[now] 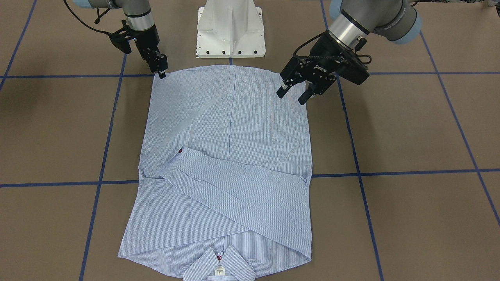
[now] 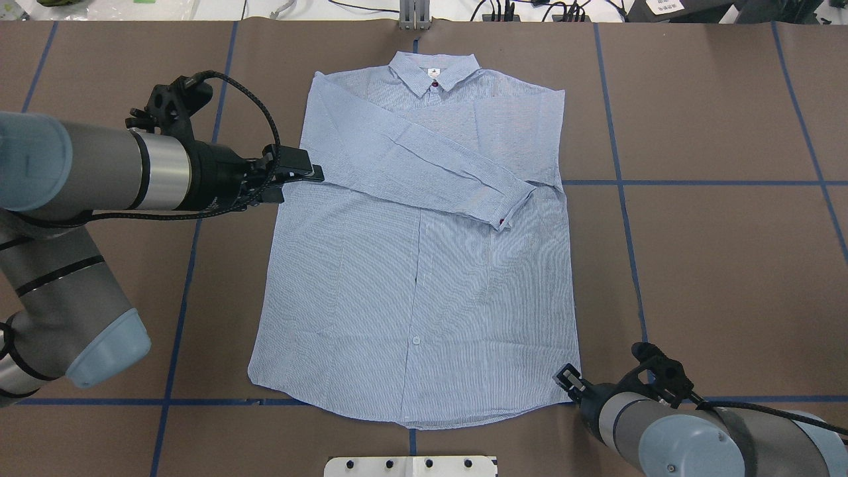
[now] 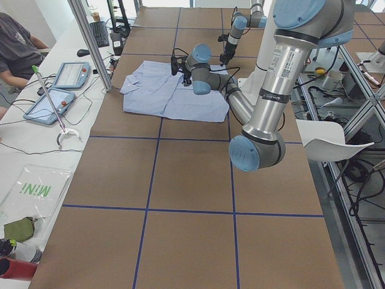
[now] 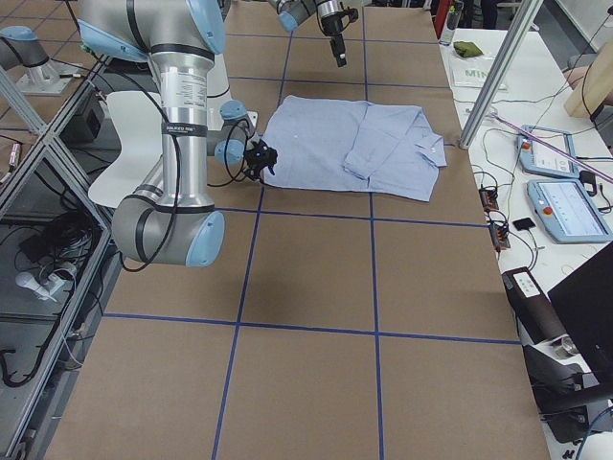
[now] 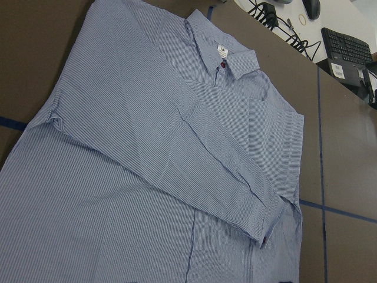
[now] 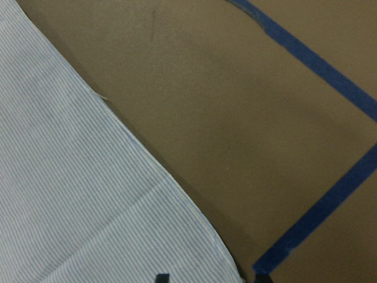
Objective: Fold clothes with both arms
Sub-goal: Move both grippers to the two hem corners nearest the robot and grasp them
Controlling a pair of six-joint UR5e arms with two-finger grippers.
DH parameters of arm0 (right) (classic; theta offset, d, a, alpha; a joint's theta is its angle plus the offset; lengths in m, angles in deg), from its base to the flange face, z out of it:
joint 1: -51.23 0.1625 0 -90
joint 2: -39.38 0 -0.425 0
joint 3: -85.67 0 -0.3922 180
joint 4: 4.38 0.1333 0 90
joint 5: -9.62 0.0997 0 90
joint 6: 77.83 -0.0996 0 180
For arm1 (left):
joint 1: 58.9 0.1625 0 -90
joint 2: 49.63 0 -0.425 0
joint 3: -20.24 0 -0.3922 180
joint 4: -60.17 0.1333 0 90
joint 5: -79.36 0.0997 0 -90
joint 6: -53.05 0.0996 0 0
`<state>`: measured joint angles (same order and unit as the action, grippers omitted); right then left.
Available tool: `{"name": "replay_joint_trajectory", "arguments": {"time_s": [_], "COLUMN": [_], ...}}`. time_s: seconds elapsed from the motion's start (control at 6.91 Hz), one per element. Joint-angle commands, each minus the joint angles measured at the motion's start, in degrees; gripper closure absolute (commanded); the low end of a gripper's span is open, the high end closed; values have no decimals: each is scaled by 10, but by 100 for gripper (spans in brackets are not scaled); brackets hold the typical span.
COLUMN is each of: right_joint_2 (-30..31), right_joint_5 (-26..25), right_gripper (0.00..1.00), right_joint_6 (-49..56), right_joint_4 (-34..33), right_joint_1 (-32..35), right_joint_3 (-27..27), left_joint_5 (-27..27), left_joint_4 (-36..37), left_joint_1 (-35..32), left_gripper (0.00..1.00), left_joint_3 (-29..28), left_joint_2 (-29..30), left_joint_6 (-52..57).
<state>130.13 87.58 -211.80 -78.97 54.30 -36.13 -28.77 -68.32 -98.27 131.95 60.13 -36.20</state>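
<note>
Stripes of light blue and white cover the long-sleeved button-up shirt (image 2: 424, 298), which lies flat and front-up in the middle of the brown table (image 2: 715, 278). Its collar (image 2: 434, 69) points away from the robot and its hem lies near the robot's base. One sleeve (image 2: 424, 159) is folded slantwise across the chest, and its cuff shows a dark red button (image 1: 180, 151). A small white label (image 1: 220, 270) sits inside the collar, its print too small to read. The black two-finger left end effector (image 1: 291, 96) hangs above the shirt's edge on the robot's left, its jaws spread wide and holding nothing. White lettering on its body appears to read ROBOTIQ. The black right end effector (image 1: 161, 73) is down at the hem corner on the robot's right, jaws a narrow way apart. Its wrist view shows the corner's edge lying between the two dark fingertips (image 6: 160, 277). Blue tape lines (image 1: 410, 171) grid the table. A white pedestal base (image 1: 230, 31) stands just beyond the hem. Well apart, on a white side bench, lie two blue-framed tablets (image 3: 71, 74), a black keyboard (image 3: 100, 34) and a clear bag printed "MINI" (image 3: 33, 192) in green, with a seated person (image 3: 15, 51) beside them.
</note>
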Motion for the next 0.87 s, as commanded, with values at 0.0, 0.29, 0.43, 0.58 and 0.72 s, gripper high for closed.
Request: {"name": "replay_joint_trajectory", "arguments": {"time_s": [0.0,0.29,0.43,0.58,0.72], "right_joint_2": [0,-1,-1,-1,-1], "right_joint_5": [1,2,2,3,4], "right_gripper": [42,42,42,53,85], "right_joint_6": [-1,-1,-1,-3,-6], "right_joint_4": [0,0,0,0,0], "right_joint_1": [-1,-2,-3,-3,-3], "right_joint_3": [2,7,11,10,9], "left_joint_5": [6,6,6,6,6], "left_joint_4": [0,0,0,0,0], "left_joint_1": [0,0,0,0,1], "left_gripper": [16,16,16,16,16], "left_joint_3": [1,1,1,1,1], "left_joint_2": [-9,-9,-9,-9,-9], "left_joint_6": [0,0,0,0,0]}}
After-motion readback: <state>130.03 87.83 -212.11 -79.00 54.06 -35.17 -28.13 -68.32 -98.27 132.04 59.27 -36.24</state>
